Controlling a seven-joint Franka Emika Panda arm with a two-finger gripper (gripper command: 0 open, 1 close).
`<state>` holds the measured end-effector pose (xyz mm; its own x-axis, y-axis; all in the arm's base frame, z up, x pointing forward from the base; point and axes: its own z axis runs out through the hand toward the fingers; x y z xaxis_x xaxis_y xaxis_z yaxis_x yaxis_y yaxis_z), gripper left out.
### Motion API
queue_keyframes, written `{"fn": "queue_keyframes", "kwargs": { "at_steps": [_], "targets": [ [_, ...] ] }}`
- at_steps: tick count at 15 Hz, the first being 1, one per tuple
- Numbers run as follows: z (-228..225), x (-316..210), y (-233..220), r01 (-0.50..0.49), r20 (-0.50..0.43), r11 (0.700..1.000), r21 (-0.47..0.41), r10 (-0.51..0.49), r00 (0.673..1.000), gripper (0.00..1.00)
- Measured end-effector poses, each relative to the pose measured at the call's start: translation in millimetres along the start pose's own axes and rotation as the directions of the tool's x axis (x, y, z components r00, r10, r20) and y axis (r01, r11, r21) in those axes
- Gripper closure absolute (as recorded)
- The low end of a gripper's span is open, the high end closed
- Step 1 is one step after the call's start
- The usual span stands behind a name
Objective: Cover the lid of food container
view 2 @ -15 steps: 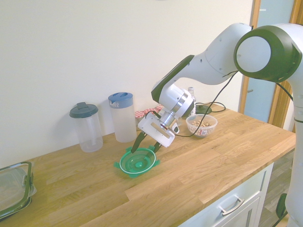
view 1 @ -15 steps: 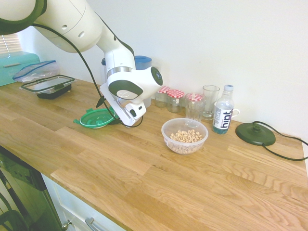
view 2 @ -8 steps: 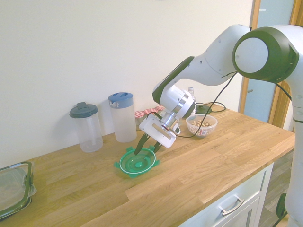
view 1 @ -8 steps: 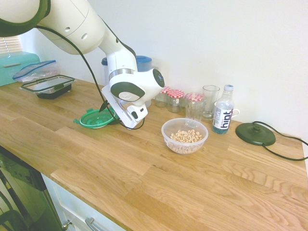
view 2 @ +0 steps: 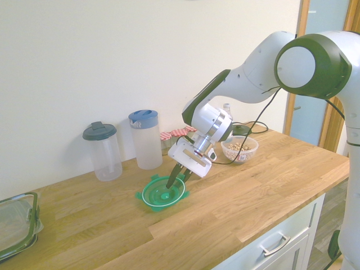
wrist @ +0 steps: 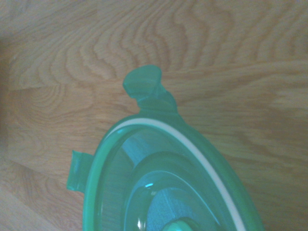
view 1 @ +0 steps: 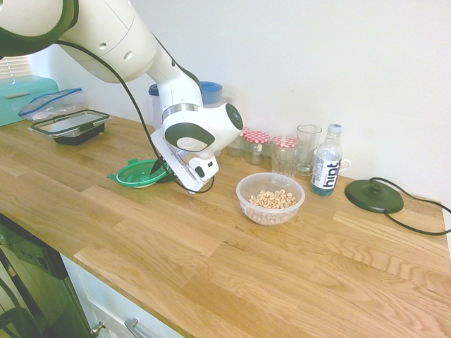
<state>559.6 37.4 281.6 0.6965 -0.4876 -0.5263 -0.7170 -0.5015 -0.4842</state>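
the lid [view 2: 163,193] lies flat on the wooden counter [view 2: 247,191], a round green plastic piece with a white ring running round inside its rim and clip tabs sticking out at the edge. the wrist view shows it close up [wrist: 168,183], one tab pointing away across the wood grain and another jutting from the side, with the white ring curving along the rim. the gripper [view 2: 179,179] is tilted down over the far side of the lid, its dark fingers drawn close together around the rim there, though i cannot tell from these views whether they actually pinch the plastic or only stand at it. in the first exterior view the gripper [view 1: 159,166] sits at the lid's [view 1: 137,172] near edge, below the white wrist. the food container [view 1: 270,198], a small round clear bowl with cereal rings inside, stands uncovered on the counter [view 1: 211,260] well apart from the lid, on the other side of the arm; in the second exterior view it shows behind the wrist [view 2: 240,149]. along the wall near the bowl stand jars with red gingham lids [view 1: 257,146], a clear glass [view 1: 308,148], and a water bottle [view 1: 326,170]. two tall clear jugs, one with a blue lid [view 2: 145,139] and one with a dark lid [view 2: 103,151], stand by the wall behind the green lid. a black-rimmed rectangular container [view 1: 70,127] sits further along the counter.
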Motion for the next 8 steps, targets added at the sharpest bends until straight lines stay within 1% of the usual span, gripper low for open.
{"fn": "queue_keyframes", "kwargs": {
  "at_steps": [6,8],
  "targets": [
    [-1,-4,0,-0.006,0.025,0.999,-0.039,0.007,1.000,1.00],
    [-12,-9,-9,0.007,0.019,0.995,-0.100,-0.005,1.000,1.00]
  ]
}}
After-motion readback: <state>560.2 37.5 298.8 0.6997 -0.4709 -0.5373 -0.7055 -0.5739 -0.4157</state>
